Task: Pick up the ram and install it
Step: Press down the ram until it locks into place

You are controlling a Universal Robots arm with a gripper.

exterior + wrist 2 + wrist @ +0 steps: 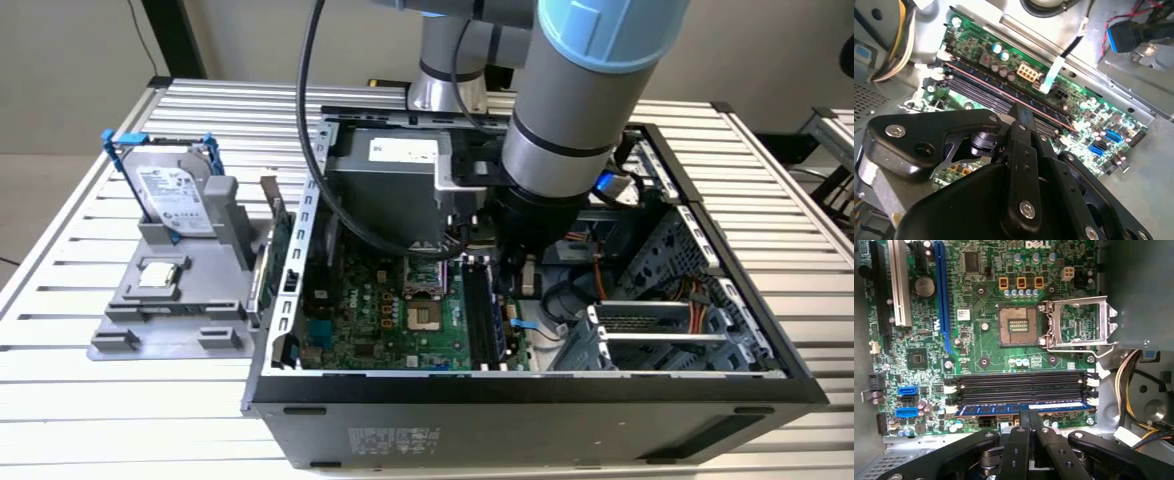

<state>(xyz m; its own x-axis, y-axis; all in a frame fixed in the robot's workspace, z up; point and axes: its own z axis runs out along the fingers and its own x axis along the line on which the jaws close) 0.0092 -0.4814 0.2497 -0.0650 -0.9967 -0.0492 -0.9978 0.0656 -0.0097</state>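
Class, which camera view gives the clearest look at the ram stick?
The first wrist view: the ram lies along the slot nearest the claw, its blue length visible. The second wrist view shows a thin edge. In the exterior view it looks small.

Green motherboard [984, 340] speckled with tiny parts, black memory slots [1021, 382], a blue ram [1019, 407] stick, black gripper [1029, 420], light-blue and grey arm [587, 90], grey striped table [80, 400].
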